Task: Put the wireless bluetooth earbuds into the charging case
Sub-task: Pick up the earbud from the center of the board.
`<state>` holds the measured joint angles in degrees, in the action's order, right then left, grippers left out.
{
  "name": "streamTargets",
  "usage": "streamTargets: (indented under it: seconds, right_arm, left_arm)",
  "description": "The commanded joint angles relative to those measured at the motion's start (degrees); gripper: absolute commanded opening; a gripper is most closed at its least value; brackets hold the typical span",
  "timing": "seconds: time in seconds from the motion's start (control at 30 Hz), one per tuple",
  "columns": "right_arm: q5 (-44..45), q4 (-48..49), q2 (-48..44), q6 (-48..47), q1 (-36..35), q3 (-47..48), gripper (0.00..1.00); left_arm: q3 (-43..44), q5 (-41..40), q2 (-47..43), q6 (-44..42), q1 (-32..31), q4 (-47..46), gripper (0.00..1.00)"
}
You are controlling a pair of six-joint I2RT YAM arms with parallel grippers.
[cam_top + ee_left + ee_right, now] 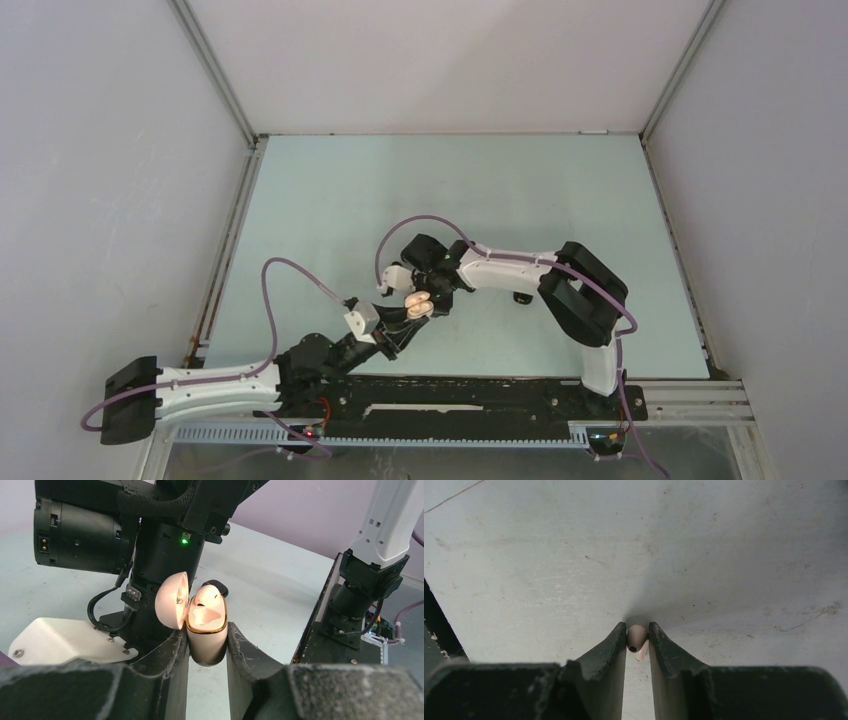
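Left end effector clenched on open cream charging case. Right end effector pinching whitish earbud at table. Pick-up step; next likely lift, then align over case socket

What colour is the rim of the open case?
Gold, on the cream oval plastic charging case; best in left wrist view.

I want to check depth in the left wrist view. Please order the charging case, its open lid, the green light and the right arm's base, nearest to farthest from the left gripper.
1. charging case: held in the left gripper.
2. open lid: hinged up, on the left.
3. green light: farther back, above the lid.
4. right arm's base: far right.
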<state>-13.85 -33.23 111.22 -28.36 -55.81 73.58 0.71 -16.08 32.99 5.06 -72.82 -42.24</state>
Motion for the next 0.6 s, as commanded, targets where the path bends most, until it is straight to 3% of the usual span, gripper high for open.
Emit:
streamTargets:
  seconds: [0.0, 0.17, 0.3, 0.43, 0.57]
  right_arm:
    - [1.4, -4.3, 2.4, 1.5, -0.1, -0.5, 0.21]
    - [-0.4, -6.4, -4.0, 0.2, 3.1, -0.5, 0.08]
    - [-5.0, -13.9, -10.0, -3.9, 8.4, 3.8, 0.0]
    - [-11.1, -25.1, -14.0, -9.4, 14.1, 14.8, 0.0]
    - [-16.9, -35.0, -14.9, -11.6, 18.0, 32.8, 0.0]
  left_arm:
    - [1.9, 0.8, 0.2, 0.1, 0.2, -2.8, 0.0]
    - [1.9, 1.1, -0.5, -0.2, 0.2, -2.8, 0.0]
    - [2.4, 1.3, 0.2, -1.2, 0.2, -2.8, 0.0]
    - [3.3, 1.6, 3.2, -2.6, 0.2, -4.9, 0.0]
    - [5.0, 0.6, 8.6, -4.0, 0.2, -9.3, 0.0]
